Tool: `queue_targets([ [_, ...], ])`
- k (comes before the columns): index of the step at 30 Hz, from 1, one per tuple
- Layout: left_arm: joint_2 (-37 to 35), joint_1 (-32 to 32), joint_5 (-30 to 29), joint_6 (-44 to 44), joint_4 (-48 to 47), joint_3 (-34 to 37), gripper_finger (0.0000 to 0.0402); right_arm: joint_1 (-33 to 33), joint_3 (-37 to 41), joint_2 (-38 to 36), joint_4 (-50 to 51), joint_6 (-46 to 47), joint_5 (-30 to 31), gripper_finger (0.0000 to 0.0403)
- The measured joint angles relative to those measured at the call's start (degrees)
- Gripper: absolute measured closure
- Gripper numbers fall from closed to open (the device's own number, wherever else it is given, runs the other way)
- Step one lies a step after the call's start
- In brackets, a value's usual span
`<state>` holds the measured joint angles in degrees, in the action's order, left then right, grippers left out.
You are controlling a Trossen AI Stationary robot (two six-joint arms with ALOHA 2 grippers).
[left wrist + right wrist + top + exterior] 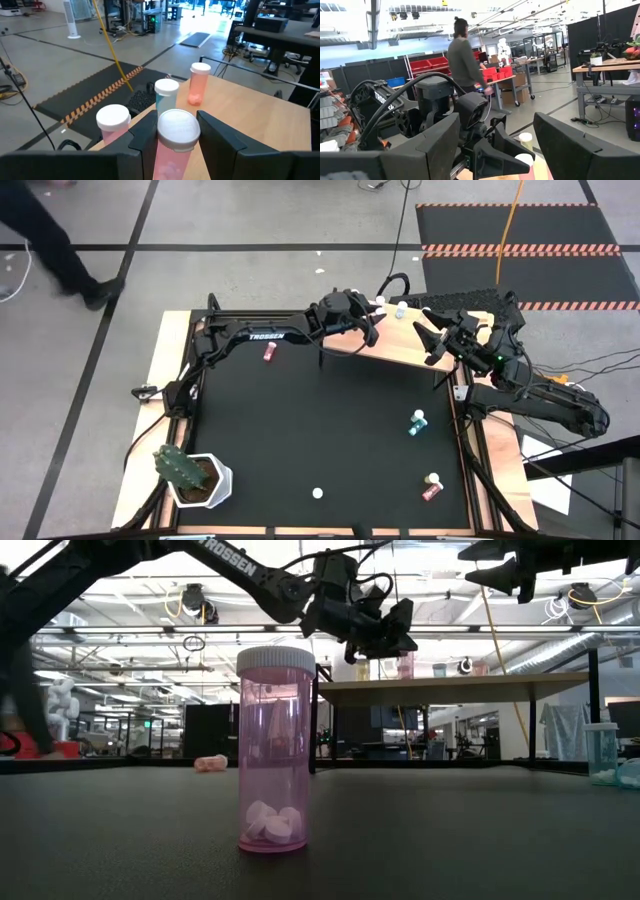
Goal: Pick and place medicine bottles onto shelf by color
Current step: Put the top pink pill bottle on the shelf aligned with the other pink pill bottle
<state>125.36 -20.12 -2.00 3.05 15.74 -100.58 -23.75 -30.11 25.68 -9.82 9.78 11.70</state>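
My left gripper (368, 328) is over the far left corner of the wooden shelf (420, 350), shut on a pink white-capped bottle (175, 131). Beyond it on the shelf stand a pink bottle (112, 120), a teal bottle (166, 92) and an orange-pink bottle (200, 82). My right gripper (432, 340) is open and empty above the shelf's right part, facing the left gripper. On the table, a pink bottle (268, 352) lies on its side, a teal bottle (417, 422) and a red bottle (431, 487) lie at the right, and a pink bottle (275, 750) stands upright near the front edge. My left gripper pinches the pink bottle between its two fingers, which stand on opposite sides of it just below the white cap (178, 127). The bottle is upright. Its lower end is hidden by the gripper, so I cannot tell whether it rests on the shelf.
A green cactus in a white pot (185, 472) stands at the table's near left corner. A person (462, 60) walks in the room beyond the table. The middle of the black tabletop (330, 420) is bare.
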Motion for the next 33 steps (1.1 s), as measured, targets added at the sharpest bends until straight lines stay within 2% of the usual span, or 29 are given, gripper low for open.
queue_targets([
  [7,-0.37,-0.09,-0.04,-4.96,0.50,0.01,0.0273,0.00,0.00,0.01,0.04,0.00,-1.38,0.0154],
  [17,-2.67,-0.16,-0.04,-5.71,0.41,0.03,0.0273,-0.02,0.02,-0.01,0.20,0.02,-1.40,0.0154],
  [25,-3.48,3.07,0.07,4.16,-0.60,-0.01,0.0273,-0.04,0.02,0.01,0.22,0.02,-1.24,0.0154],
  [29,-3.50,5.61,-2.33,-0.53,-2.25,-0.01,0.0273,-0.04,0.02,0.01,0.22,0.02,-1.18,0.0154],
  [33,-3.48,5.30,-4.26,-2.53,-3.92,-0.01,0.0273,-0.04,0.02,0.01,0.22,0.02,-1.18,0.0154],
])
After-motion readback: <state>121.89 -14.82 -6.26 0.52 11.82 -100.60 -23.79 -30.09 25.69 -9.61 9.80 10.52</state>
